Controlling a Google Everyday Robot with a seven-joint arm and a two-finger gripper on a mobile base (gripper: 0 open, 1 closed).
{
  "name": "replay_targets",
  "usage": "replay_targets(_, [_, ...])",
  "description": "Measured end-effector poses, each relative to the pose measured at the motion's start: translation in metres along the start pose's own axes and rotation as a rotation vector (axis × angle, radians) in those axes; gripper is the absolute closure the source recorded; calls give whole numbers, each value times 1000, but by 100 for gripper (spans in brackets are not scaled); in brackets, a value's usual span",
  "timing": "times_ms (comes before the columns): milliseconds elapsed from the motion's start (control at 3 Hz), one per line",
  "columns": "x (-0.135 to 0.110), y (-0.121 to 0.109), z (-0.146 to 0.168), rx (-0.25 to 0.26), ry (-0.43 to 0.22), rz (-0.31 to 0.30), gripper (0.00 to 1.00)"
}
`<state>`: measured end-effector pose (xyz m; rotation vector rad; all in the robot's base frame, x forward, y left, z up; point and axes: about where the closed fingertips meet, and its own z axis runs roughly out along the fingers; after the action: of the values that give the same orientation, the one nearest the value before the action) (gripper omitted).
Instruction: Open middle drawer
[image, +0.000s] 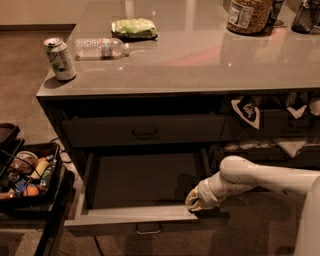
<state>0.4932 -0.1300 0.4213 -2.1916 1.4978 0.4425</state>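
The white arm (260, 177) reaches in low from the right, angled down to the left; the gripper (194, 201) sits at the near right corner of the middle drawer (105, 221), against its front rim; whether it is open or closed cannot be told. The middle drawer stands pulled out towards the near side, below the shut upper drawer (100, 131).

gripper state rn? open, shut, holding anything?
Gripper: cannot be told; it sits at the right front corner of the pulled-out wide dark grey drawer.
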Motion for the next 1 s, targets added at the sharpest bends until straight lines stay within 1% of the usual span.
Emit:
replay_targets(333, [0, 3, 12, -107, 3, 28, 100])
replay_targets(667, [-6, -5, 36, -255, -18, 52, 100])
replay_targets(1000, [-13, -10, 43, -374, -40, 83, 100])
